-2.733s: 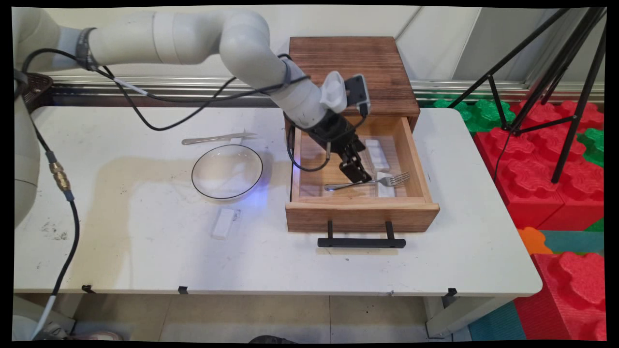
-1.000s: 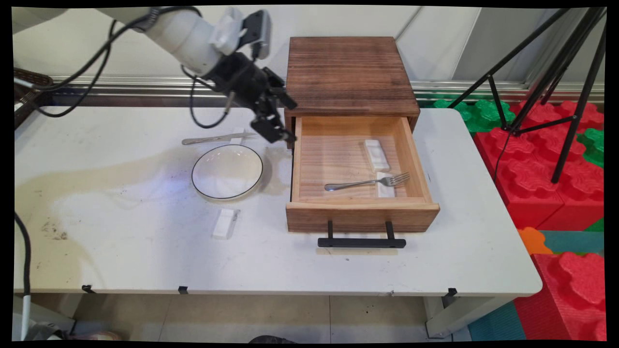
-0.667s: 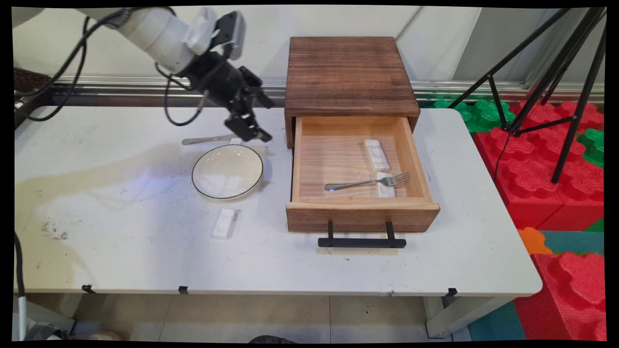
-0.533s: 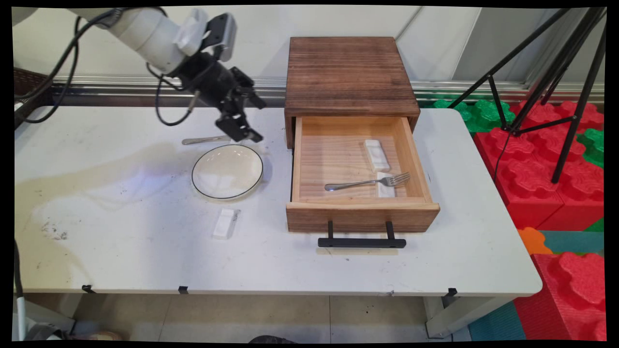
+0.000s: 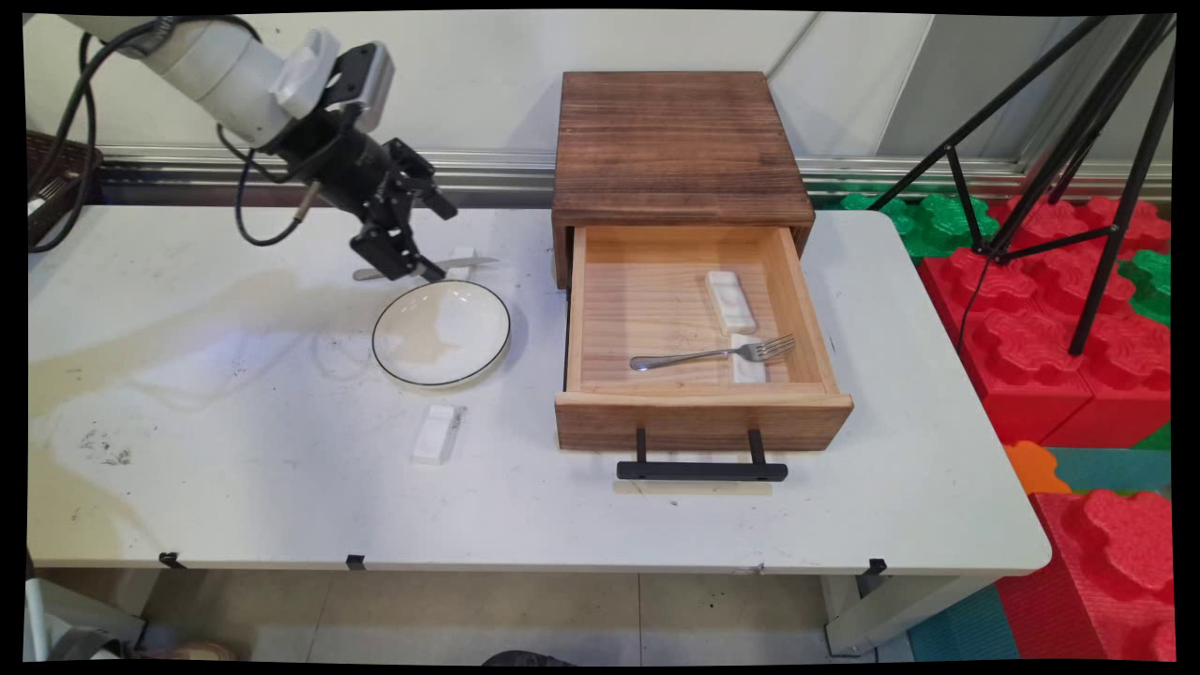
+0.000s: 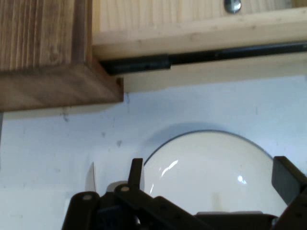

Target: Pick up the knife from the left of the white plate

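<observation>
Gripper [image 5: 408, 258] spread above knife [image 5: 427, 269]; plate [image 5: 441, 333] beside.

White arm [image 5: 206, 61] angled down from upper left, gripper [image 5: 403, 262] jaws spread apart.

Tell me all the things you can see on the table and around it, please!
table: 1, white, stained, holds everything.
wooden box: 1, brown, at the table's back.
drawer: 1, light wood, pulled open, black handle in front.
fork: 1, silver, in the drawer, prongs on a white rest.
white rests: 4; two in the drawer, one below the plate, one under the knife's blade.
plate: 1, white with dark rim, left of the drawer.
knife: 1, silver, behind the plate.
foam blocks: several, red and green, right of the table.
tripod: 1, black, over the blocks.
claw: 1, black, open, empty, above the knife.
</observation>
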